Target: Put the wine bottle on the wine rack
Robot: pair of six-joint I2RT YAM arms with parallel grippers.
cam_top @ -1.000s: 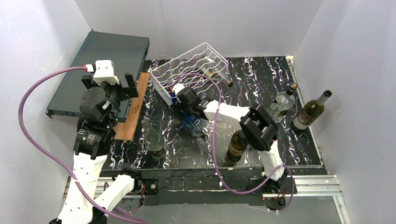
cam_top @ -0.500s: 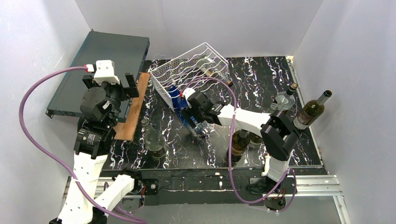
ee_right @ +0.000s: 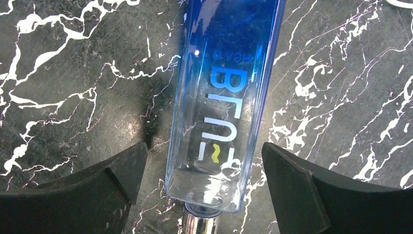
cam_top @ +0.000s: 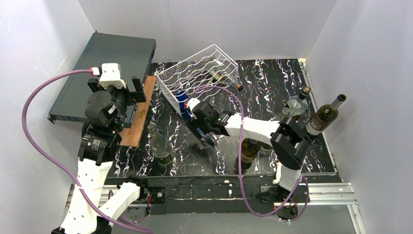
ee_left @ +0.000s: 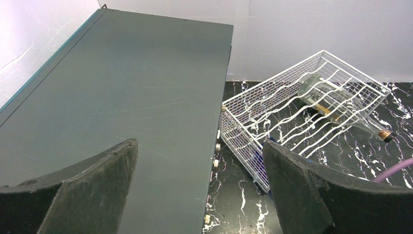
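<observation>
The wine bottle (ee_right: 224, 92), blue, square and clear with a chrome cap, lies flat on the black marble table (ee_right: 63, 97). My right gripper (ee_right: 203, 148) is open, one finger on each side of the bottle's shoulder, neither touching it. From above, the bottle (cam_top: 185, 108) points its base at the near corner of the white wire wine rack (cam_top: 199, 73). I cannot tell whether the base is inside. My right gripper (cam_top: 205, 135) hovers over the neck end. My left gripper (cam_top: 131, 90) is open and empty, left of the rack (ee_left: 311, 97).
A flat dark grey box (cam_top: 109, 63) and a wooden board (cam_top: 139, 114) lie at the left. One bottle (cam_top: 223, 75) rests in the rack. Upright bottles stand at the near left (cam_top: 159, 145), near centre (cam_top: 248, 150) and right (cam_top: 296, 106) (cam_top: 324, 117).
The right arm's elbow swung to the right and its gripper slid a little along the blue bottle toward the near edge, staying open. The left arm has not moved.
</observation>
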